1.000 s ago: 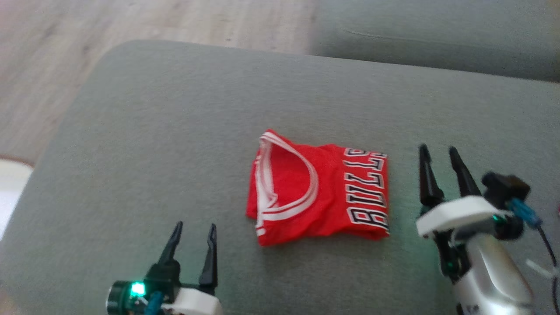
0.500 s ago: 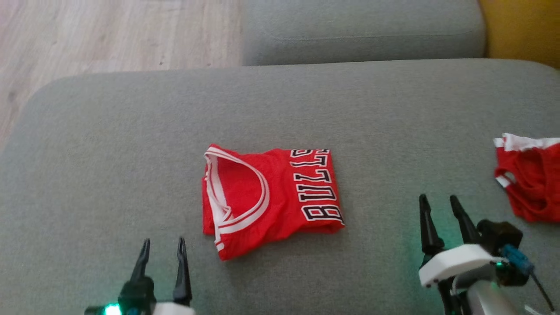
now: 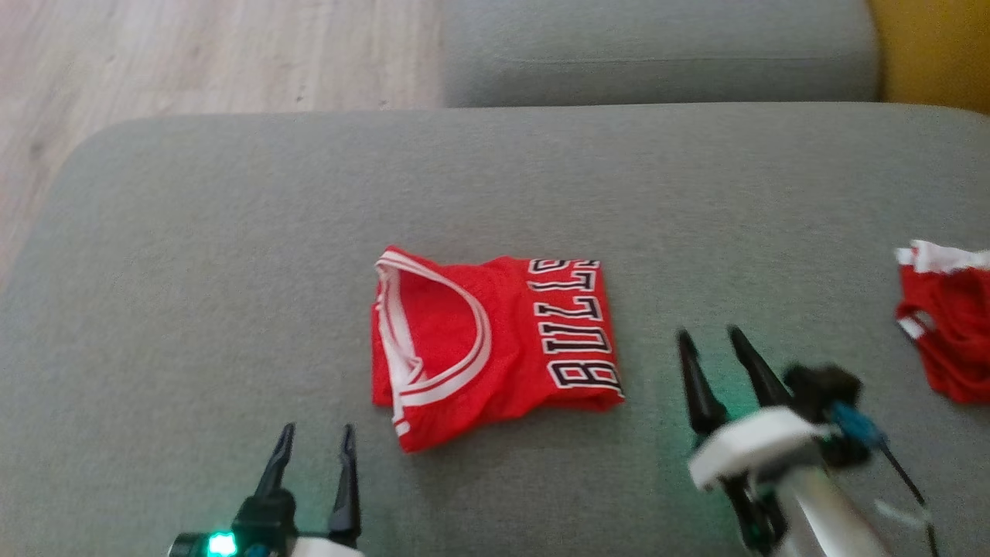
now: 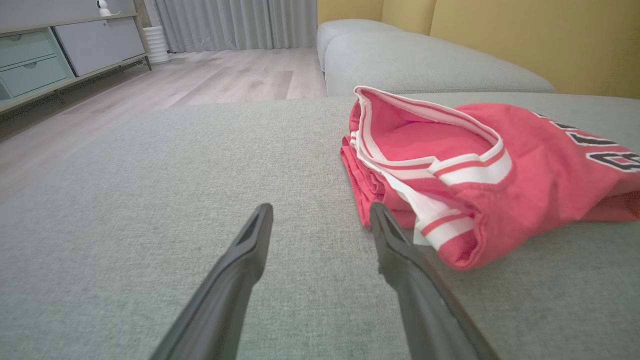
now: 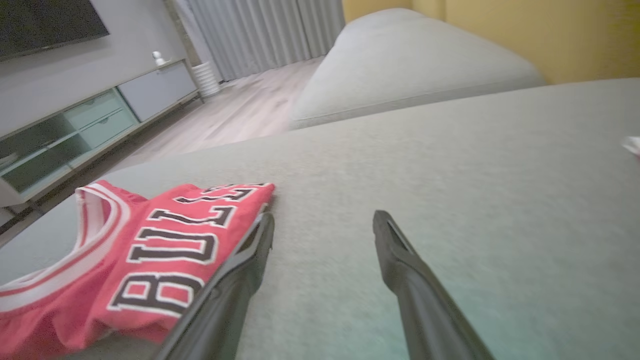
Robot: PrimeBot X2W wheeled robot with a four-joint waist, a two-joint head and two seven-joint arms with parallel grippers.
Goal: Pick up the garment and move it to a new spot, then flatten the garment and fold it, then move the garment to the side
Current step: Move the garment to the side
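A folded red jersey, the garment (image 3: 495, 340), lies mid-cushion with white-trimmed neckline to the left and black "BULLS" lettering on its right side. My left gripper (image 3: 313, 437) hovers open at the lower left, short of the garment's near-left corner. In the left wrist view the garment (image 4: 475, 165) sits just right of my open left gripper (image 4: 320, 215). My right gripper (image 3: 710, 336) stands open to the right of the garment. In the right wrist view the lettered edge of the garment (image 5: 165, 240) lies beside the left finger of my open right gripper (image 5: 322, 222).
The grey sofa cushion (image 3: 232, 255) spreads wide around the jersey. A second red cloth (image 3: 947, 325) lies at the right edge. Another grey cushion (image 3: 657, 54) sits behind, with wood floor (image 3: 193, 54) at the far left and a yellow sofa backrest at the far right.
The head camera has swung right, bringing the second red cloth into view. My right gripper has moved left, closer to the garment. Both grippers stay open.
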